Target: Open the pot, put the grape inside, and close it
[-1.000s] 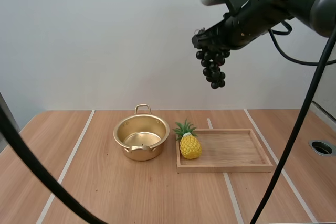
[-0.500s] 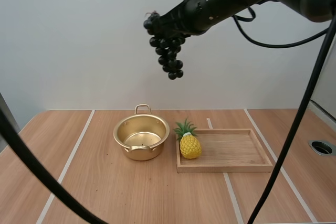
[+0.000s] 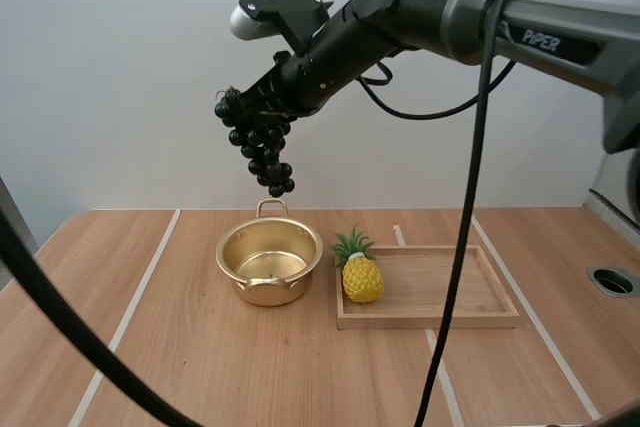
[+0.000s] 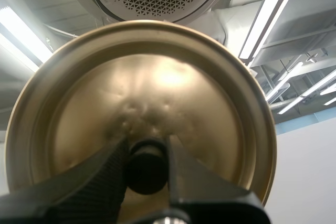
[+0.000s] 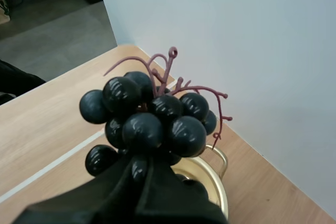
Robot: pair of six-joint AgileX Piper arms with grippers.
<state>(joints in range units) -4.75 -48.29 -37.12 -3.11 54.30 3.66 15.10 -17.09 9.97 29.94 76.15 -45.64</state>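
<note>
grapes black, stem maroon | pot gold | lid gold, knob black | pineapple yellow, green crown

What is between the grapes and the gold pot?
Nothing, just air. In the high view the grapes hang from the right pincer over the open pot, with a bare gap under them.

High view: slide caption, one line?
Right gripper holds grape bunch over the open gold pot; pineapple lies in wooden tray.
</note>
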